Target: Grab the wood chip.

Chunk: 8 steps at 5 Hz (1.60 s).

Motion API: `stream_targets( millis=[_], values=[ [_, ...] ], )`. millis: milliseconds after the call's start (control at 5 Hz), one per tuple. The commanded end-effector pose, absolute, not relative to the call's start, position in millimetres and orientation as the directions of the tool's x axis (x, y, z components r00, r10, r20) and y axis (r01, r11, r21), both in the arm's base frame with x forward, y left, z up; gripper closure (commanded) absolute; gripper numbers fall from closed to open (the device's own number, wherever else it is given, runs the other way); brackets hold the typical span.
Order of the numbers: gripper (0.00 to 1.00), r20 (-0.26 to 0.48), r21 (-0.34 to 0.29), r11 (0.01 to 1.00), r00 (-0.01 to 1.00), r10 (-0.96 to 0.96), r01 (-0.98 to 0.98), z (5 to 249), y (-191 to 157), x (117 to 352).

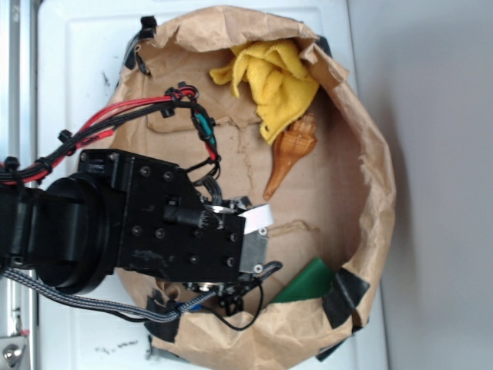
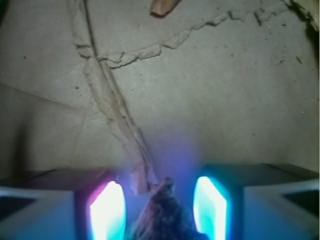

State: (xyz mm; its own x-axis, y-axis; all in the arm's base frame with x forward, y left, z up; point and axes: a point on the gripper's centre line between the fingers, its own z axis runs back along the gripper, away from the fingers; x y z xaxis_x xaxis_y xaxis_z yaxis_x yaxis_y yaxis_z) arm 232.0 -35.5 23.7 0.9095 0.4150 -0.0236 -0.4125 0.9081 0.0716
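At six o'clock in the wrist view, the dark-brown, rough-grained flat wood chip (image 2: pixel 162 217) lies between the spread fingers of the black robot hand (image 2: pixel 160 210), so the approach looks finished while closing and lifting remain.

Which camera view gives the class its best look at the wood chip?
The wrist view. There the wood chip shows as a dark, rough piece between the gripper fingers, its lower part cut off by the frame edge. In the exterior view the arm covers that spot, so the chip cannot be seen.
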Motion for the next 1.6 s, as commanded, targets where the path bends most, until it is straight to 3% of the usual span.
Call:
stream_targets(
  millis=[0,200,400,800,1000,1400],
  values=[
    [1.00,-0.007,0.091,0.882,0.886,0.464,-0.461,22.5,-21.3,243.4],
    [1.00,0.005,0.091,0.880,0.883,0.468,-0.467,23.3,-21.4,243.1],
    [1.00,0.006,0.049,0.875,0.876,0.482,-0.482,41.2,-15.8,242.6],
    [1.00,-0.050,-0.085,0.828,0.833,0.551,-0.554,113.7,10.3,253.4],
    [1.00,-0.086,-0.116,0.813,0.822,0.563,-0.570,139.6,22.4,254.9],
    [1.00,-0.021,-0.116,0.793,0.800,0.600,-0.598,154.3,28.0,251.3]
  ],
)
